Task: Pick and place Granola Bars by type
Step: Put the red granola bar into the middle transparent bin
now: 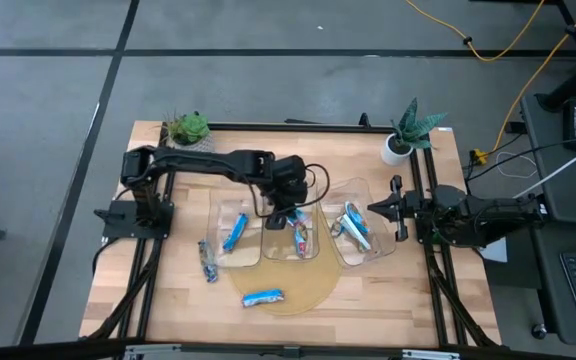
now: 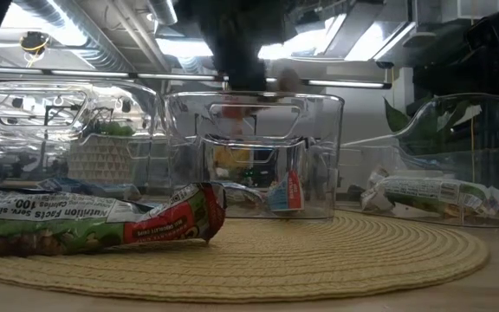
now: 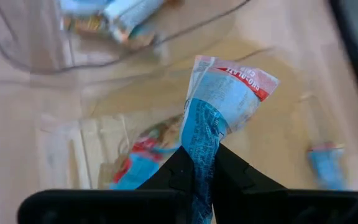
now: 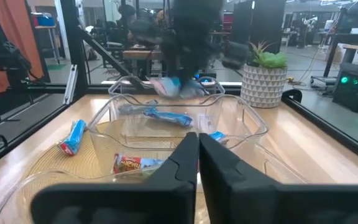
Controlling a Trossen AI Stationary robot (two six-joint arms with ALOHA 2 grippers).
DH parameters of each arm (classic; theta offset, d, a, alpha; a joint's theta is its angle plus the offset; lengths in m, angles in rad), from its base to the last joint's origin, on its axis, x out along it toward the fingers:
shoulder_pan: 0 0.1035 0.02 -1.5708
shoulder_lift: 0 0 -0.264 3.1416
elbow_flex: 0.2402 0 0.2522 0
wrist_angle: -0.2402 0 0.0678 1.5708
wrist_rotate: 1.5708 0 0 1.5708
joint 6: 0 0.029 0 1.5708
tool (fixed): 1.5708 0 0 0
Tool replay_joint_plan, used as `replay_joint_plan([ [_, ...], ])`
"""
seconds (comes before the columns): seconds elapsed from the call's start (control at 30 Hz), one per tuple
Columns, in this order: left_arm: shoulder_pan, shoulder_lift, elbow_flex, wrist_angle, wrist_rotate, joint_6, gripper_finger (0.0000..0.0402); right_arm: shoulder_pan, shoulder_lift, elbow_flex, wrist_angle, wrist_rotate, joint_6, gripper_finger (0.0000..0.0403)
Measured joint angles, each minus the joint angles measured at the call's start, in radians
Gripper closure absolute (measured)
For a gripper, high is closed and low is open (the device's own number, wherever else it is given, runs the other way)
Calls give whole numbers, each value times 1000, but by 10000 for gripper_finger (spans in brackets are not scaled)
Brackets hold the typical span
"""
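Observation:
My left gripper [image 1: 285,208] [image 3: 202,163] hovers over the middle clear bin [image 1: 273,250], shut on a blue-and-white bar with a red strip [image 3: 229,93]. Another bar [image 1: 301,238] lies flat in that bin. A blue bar [image 1: 234,232] lies in the left bin. Several bars [image 1: 353,225] lie in the right bin. One bar [image 1: 208,262] rests on the wood left of the bins, and one [image 1: 263,297] [image 2: 85,221] on the woven mat. My right gripper [image 1: 383,208] [image 4: 198,146] waits shut, raised at the right bin's right side. My left gripper pinches the blue-and-white bar between its two fingers at one end [image 3: 199,134], coming from above and pointing down. The bar is lifted clear and sticks out past the fingertips, its red-striped end [image 3: 247,78] pointing down over the middle bin.
Three clear plastic bins stand side by side, the middle one on the round woven mat [image 1: 308,290]. Potted plants stand at the far left corner [image 1: 188,128] and far right corner [image 1: 408,130]. Bare wood shows near the front edge on either side of the mat.

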Motion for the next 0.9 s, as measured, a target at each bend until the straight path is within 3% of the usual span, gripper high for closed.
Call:
replay_joint_plan([
  [0.4,82,147,0,52,-32,71,377,0,0,0,-1,-9,1,372],
  [0.67,87,216,0,56,-135,124,376,0,0,0,-2,-9,1,372],
  [0.9,85,223,2,59,-137,128,344,0,0,0,-2,-9,1,372],
])
